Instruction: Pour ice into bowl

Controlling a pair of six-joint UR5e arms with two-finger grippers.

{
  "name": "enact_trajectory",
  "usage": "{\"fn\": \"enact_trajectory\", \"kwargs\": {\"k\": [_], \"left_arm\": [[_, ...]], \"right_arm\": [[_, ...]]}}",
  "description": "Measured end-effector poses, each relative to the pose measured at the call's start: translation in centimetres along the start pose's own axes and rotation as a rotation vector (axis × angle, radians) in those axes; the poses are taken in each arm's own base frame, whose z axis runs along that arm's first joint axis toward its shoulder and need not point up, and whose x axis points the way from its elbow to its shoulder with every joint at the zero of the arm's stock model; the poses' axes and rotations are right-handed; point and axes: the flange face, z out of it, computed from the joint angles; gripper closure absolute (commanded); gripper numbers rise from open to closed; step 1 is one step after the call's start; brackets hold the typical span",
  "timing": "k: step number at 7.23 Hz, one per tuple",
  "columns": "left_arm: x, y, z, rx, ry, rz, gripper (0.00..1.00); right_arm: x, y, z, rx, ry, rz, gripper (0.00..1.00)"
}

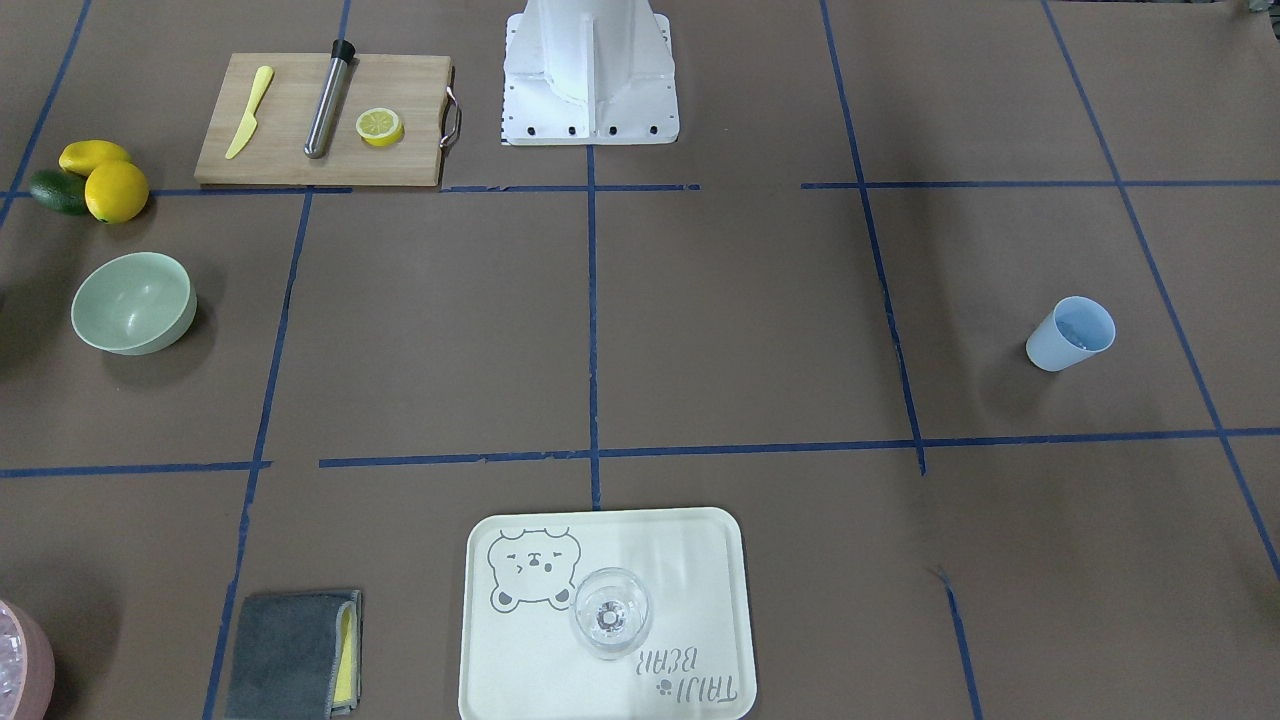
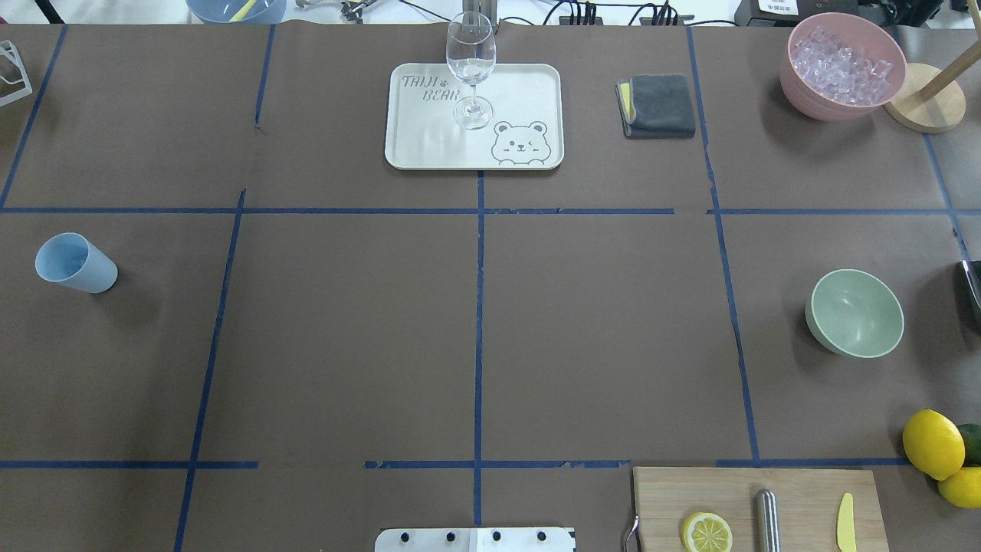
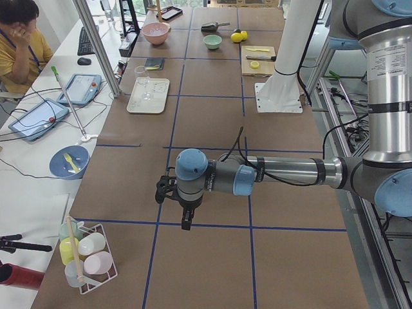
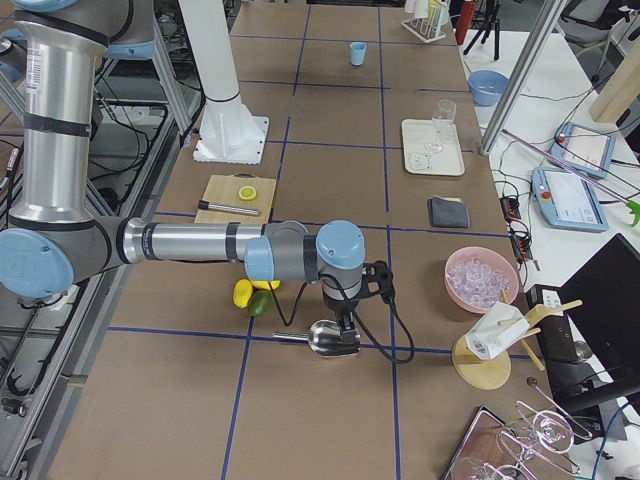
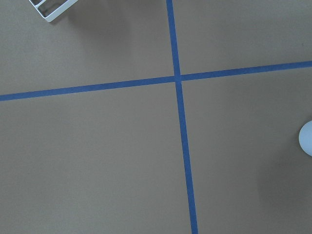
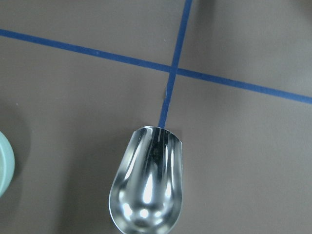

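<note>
The pale mint-green bowl (image 2: 854,313) stands empty on the table's right side; it also shows in the front view (image 1: 133,302) and at the right wrist view's left edge (image 6: 4,165). The ice (image 2: 843,65) fills a pink container (image 2: 805,92) at the far right. A blue cup (image 2: 75,263) stands at the left; I cannot make out its contents. My right gripper (image 4: 345,322) hangs over a metal scoop (image 6: 148,190) beside the bowl; I cannot tell whether it is shut. My left gripper (image 3: 185,217) hovers near the cup; I cannot tell its state.
A tray (image 2: 529,84) with a wine glass (image 2: 470,65) sits far centre, with a grey cloth (image 2: 659,105) beside it. A cutting board (image 2: 797,491) holds a lemon half, a metal muddler and a yellow knife. Lemons (image 2: 933,443) lie near the bowl. A wooden stand (image 2: 923,107) is by the pink container.
</note>
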Motion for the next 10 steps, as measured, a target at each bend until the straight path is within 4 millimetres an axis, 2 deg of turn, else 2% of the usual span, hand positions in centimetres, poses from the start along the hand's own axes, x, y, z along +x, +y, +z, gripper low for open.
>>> {"fn": "enact_trajectory", "kwargs": {"k": [2, 3, 4, 5, 6, 7, 8, 9, 10], "left_arm": [[0.0, 0.0, 0.0, 0.0, 0.0, 0.001, 0.0], [0.1, 0.0, 0.0, 0.0, 0.0, 0.002, 0.0], [0.1, 0.0, 0.1, 0.0, 0.0, 0.002, 0.0], [0.1, 0.0, 0.1, -0.002, 0.0, 0.002, 0.0], [0.0, 0.0, 0.2, -0.004, 0.0, 0.0, 0.0], [0.0, 0.0, 0.3, -0.006, 0.001, -0.001, 0.0], [0.0, 0.0, 0.3, -0.007, 0.001, 0.0, 0.0], [0.0, 0.0, 0.4, -0.008, 0.001, 0.0, 0.0], [0.0, 0.0, 0.4, -0.009, 0.001, 0.0, 0.0]], "right_arm": [[-2.4, -2.5, -1.8, 0.05, -0.043, -0.038, 0.0], [-3.8, -3.2, -1.6, 0.066, -0.063, -0.081, 0.0], [-6.1, -4.1, -0.5, 0.084, -0.079, -0.137, 0.0], [-9.4, -4.9, 1.3, 0.101, -0.104, -0.183, 0.0], [-13.0, -5.3, 3.8, 0.108, -0.143, -0.243, 0.0], [-15.7, -5.1, 6.7, 0.091, -0.183, -0.277, 0.0], [-17.0, -4.6, 9.6, 0.065, -0.207, -0.277, 0.0], [-16.9, -4.0, 12.1, 0.046, -0.214, -0.273, 0.0], [-16.1, -3.5, 13.9, 0.038, -0.213, -0.271, 0.04]]}}
